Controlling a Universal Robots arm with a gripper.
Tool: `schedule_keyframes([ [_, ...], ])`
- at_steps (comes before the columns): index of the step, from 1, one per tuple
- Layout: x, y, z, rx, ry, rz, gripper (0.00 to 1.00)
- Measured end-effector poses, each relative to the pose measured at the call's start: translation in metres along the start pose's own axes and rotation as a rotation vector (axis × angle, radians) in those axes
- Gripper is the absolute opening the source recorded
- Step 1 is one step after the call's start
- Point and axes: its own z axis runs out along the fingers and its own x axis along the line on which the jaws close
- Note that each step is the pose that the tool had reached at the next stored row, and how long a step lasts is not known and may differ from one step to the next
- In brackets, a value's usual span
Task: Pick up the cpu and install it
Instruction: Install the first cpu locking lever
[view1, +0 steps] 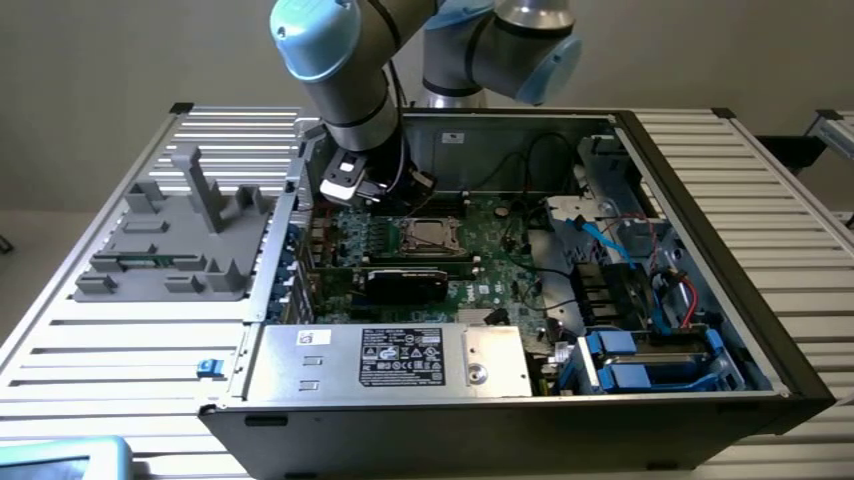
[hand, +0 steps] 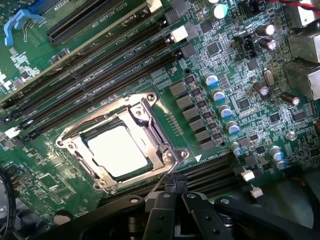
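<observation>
Open computer case (view1: 694, 200) lies on a slatted table (view1: 120, 340), motherboard (view1: 501, 270) exposed. Arm (view1: 340, 70) reaches into the case at the exterior view's left of the socket. In the wrist view the socket frame (hand: 75, 137) surrounds the cpu (hand: 117, 150), which sits seated inside it, silver top up. Gripper (hand: 172, 192) hangs just beside the frame's corner, fingers together, holding nothing; cpu lies apart from the fingertips, within the frame.
</observation>
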Motion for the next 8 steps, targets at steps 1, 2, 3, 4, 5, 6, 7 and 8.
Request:
schedule_keyframes([
  [1, 0.0000, 0.0002, 0.0005, -0.0010, 0.0011, -0.001, 0.11],
  [2, -0.0001, 0.0003, 0.0010, -0.0016, 0.0022, -0.001, 0.11],
  [3, -0.0002, 0.0004, 0.0013, -0.0019, 0.0025, -0.001, 0.11],
  [4, -0.0004, 0.0002, 0.0014, -0.0021, 0.0028, -0.001, 0.11],
  [5, -0.0005, -0.0001, 0.0016, -0.0019, 0.0028, -0.001, 0.11],
  [6, -0.0006, -0.0003, 0.0017, -0.0018, 0.0028, -0.001, 0.11],
  [7, -0.0007, -0.0004, 0.0017, -0.0017, 0.0028, -0.001, 0.11],
  [8, -0.0007, -0.0004, 0.0017, -0.0018, 0.0027, -0.001, 0.11],
])
